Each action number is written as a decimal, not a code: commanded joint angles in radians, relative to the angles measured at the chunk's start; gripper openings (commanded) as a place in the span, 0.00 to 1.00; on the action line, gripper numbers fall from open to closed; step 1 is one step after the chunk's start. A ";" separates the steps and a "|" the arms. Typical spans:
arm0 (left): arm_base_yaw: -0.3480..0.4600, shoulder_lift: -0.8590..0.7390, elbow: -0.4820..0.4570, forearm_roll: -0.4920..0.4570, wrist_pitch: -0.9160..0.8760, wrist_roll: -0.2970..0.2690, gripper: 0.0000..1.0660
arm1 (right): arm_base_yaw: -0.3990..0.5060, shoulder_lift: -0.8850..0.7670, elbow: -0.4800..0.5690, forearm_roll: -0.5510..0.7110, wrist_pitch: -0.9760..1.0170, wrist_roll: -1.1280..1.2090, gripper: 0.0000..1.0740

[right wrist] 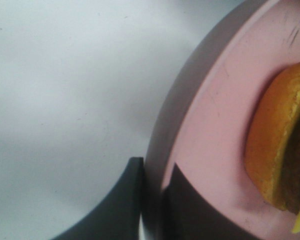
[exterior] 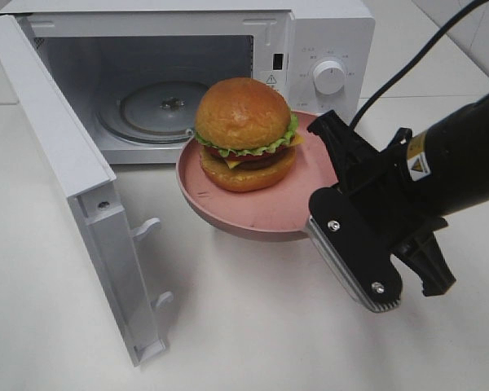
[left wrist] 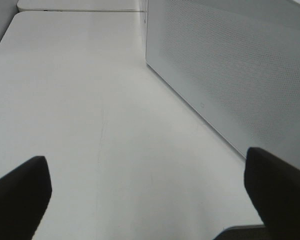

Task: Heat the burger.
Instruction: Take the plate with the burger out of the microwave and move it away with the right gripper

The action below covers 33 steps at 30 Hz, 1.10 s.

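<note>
The burger (exterior: 244,134), with a golden-brown bun, green lettuce, cheese and a dark patty, sits upright on a pink round plate (exterior: 257,210). My right gripper (exterior: 320,195) is shut on the plate's right rim. It holds the plate level, a little above the table, just in front of the open microwave (exterior: 326,32). In the right wrist view the gripper (right wrist: 152,215) pinches the plate rim (right wrist: 210,125), with the burger (right wrist: 277,145) beyond. My left gripper (left wrist: 150,200) is open and empty, low over the table beside the microwave's open door. It is out of the exterior view.
The microwave door (exterior: 73,187) stands swung open to the left. A glass turntable (exterior: 159,106) lies inside the cavity. The control knob (exterior: 329,77) is on the right panel. A black cable (exterior: 407,65) runs behind my right arm. White table (exterior: 244,334) lies in front.
</note>
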 commanded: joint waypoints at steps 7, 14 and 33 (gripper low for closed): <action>0.003 -0.007 0.002 0.002 -0.014 -0.002 0.94 | -0.003 -0.170 0.119 -0.006 -0.011 0.037 0.00; 0.003 -0.007 0.002 0.002 -0.014 -0.002 0.94 | -0.003 -0.258 0.174 -0.015 0.016 0.085 0.00; 0.003 -0.007 0.002 0.002 -0.014 -0.002 0.94 | -0.003 -0.400 0.220 -0.283 0.200 0.559 0.00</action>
